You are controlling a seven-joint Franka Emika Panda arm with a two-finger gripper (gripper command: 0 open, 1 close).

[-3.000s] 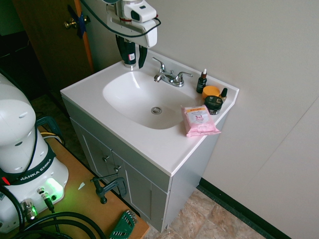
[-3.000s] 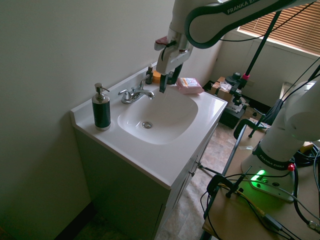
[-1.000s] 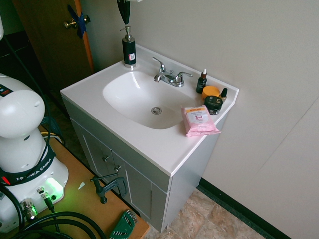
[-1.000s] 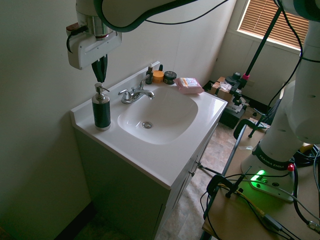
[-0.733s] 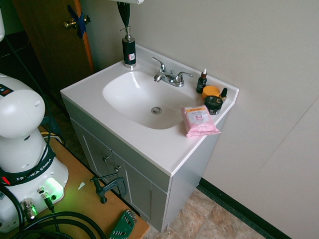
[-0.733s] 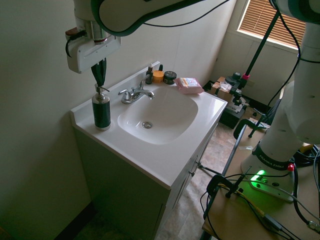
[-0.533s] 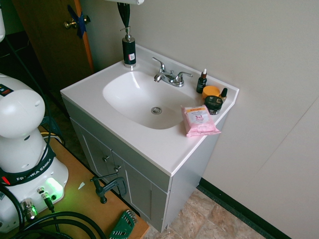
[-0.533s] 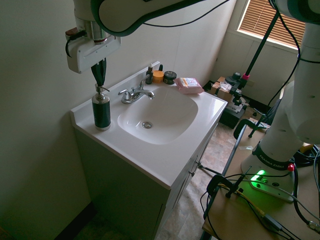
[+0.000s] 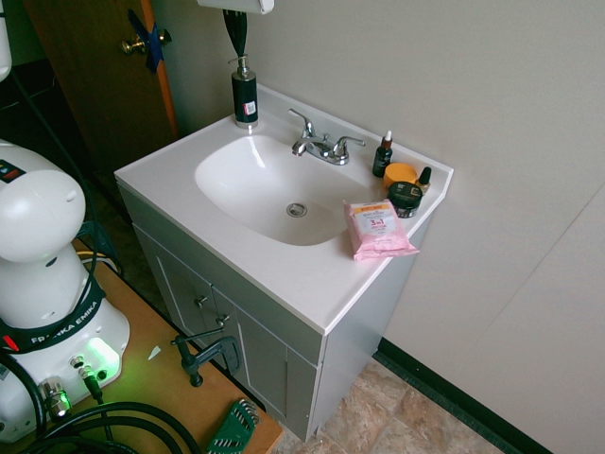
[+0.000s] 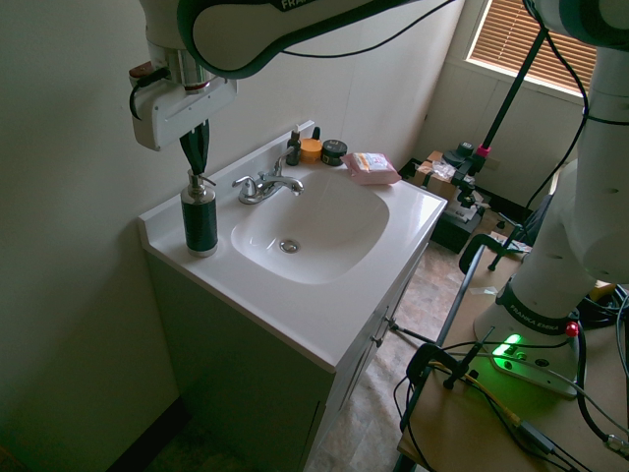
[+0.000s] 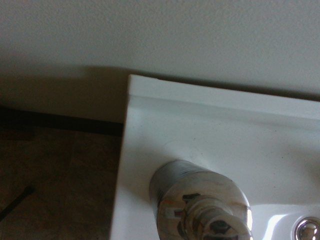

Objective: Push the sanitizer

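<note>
- One sanitizer (image 9: 245,92) stands upright at the sink's (image 9: 180,175) back corner.
- One gripper (image 10: 196,163), fingers pressed together, hangs just above its pump, holding nothing.
- One faucet (image 9: 321,145).

Even, soft daylight in the first exterior view, sharp across the counter (image 9: 284,274), with only faint shadows inside the basin (image 9: 265,184). Dimmer and greenish in the second exterior view; orange-brown blinds (image 10: 536,44) with clear slats at the upper right corner, so light from that window side. Dark below the counter's front edge. Slight wide-angle bending toward the picture edges. Green glow from a lamp (image 10: 511,346) on the robot base. Soft and out of focus in the wrist view, strongly blurred on the sanitizer (image 11: 200,205), with bright glare on its chrome top. Deep shadow beside the counter's back corner.
</note>
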